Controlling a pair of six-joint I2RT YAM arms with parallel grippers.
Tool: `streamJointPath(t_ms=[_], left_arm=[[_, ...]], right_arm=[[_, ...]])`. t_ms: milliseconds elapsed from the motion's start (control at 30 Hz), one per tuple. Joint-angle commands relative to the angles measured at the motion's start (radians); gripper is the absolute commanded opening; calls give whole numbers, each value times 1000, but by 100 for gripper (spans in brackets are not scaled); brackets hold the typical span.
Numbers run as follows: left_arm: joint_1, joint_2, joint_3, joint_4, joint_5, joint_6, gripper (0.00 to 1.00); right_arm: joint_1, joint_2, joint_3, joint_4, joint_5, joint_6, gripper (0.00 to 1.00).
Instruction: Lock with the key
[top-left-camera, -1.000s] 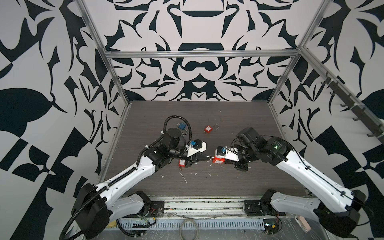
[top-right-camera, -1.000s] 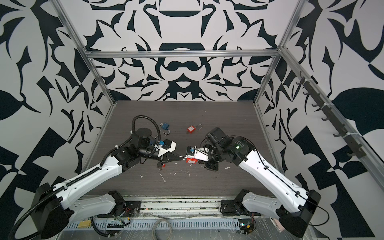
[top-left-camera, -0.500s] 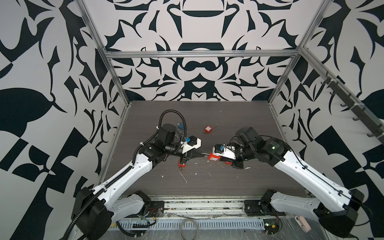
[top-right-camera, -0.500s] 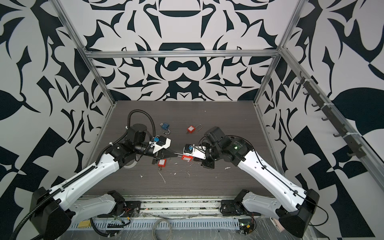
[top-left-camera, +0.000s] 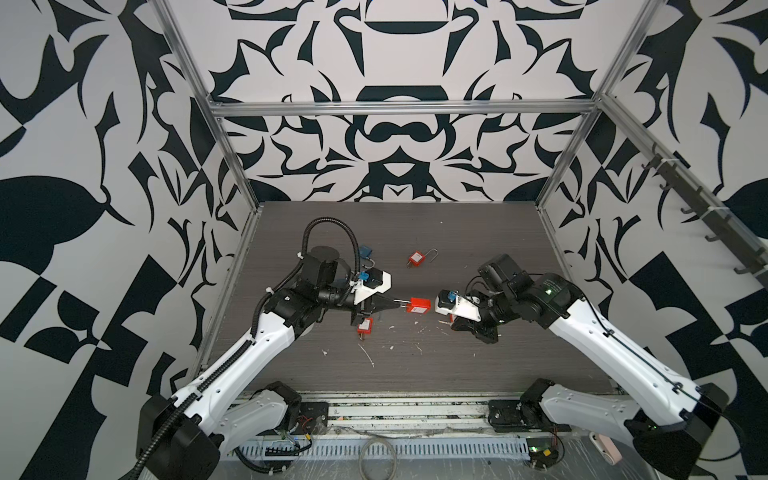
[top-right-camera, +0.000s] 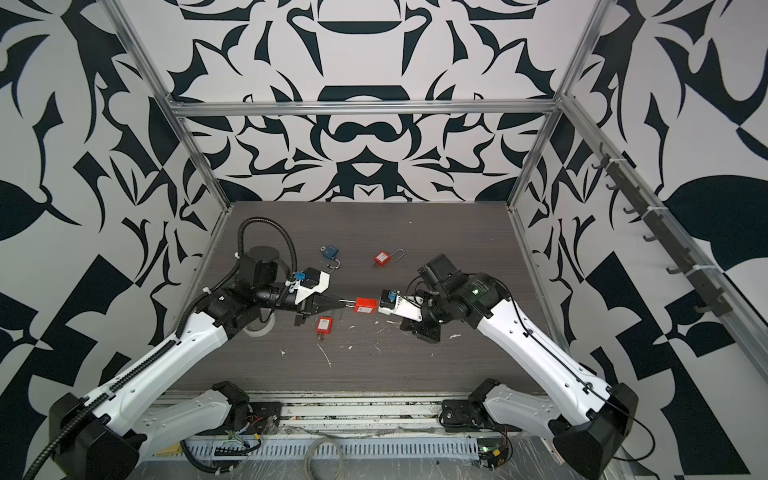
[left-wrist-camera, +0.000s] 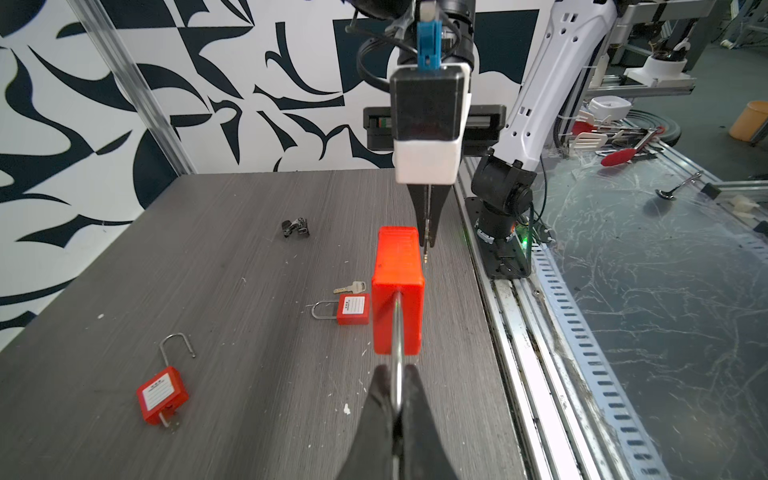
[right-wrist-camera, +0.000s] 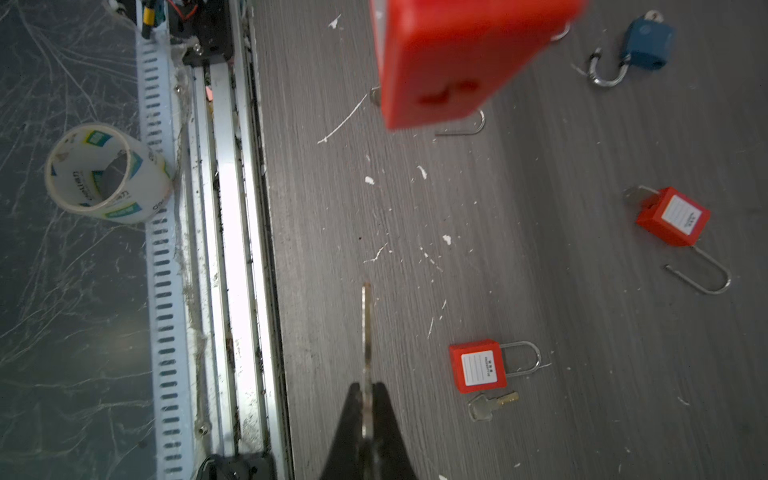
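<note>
My left gripper (left-wrist-camera: 398, 374) is shut on the steel shackle (left-wrist-camera: 398, 332) of a red padlock (left-wrist-camera: 398, 299). It holds the padlock (top-left-camera: 419, 305) level above the table, body pointing toward the right arm. The padlock's keyhole end (right-wrist-camera: 449, 93) faces the right wrist camera. My right gripper (right-wrist-camera: 368, 390) is shut on the head of a thin key (right-wrist-camera: 366, 328), whose blade sticks out forward. In the left wrist view the key tip (left-wrist-camera: 428, 254) hangs just beside the padlock's far end, apart from it and not in the keyhole.
On the dark table (top-left-camera: 457, 374) lie a shut red padlock (right-wrist-camera: 478, 365) with a loose key (right-wrist-camera: 490, 405), an open red padlock (top-left-camera: 417, 258), another red one (top-left-camera: 363, 328) below my left gripper, and a blue padlock (top-right-camera: 331, 251). A tape roll (right-wrist-camera: 108, 174) sits past the front rail.
The left gripper has drawn the red padlock a little left and up. The right gripper with the key came in, then backed off right, leaving a gap between key and padlock.
</note>
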Motion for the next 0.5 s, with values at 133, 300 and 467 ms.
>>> streamJointPath(t_ms=[133,300,467], left_arm=[[3,49,85,-183,-22,108,0],[1,164,207,-366,-123,157,0],[-28,299,293,-456,-177,156,0]], right_arm=[[-37,-39,-31,29,107,61,0],[-115,-73,-83,124,175,211,0],[-145,-120,-127,212,236,375,0]])
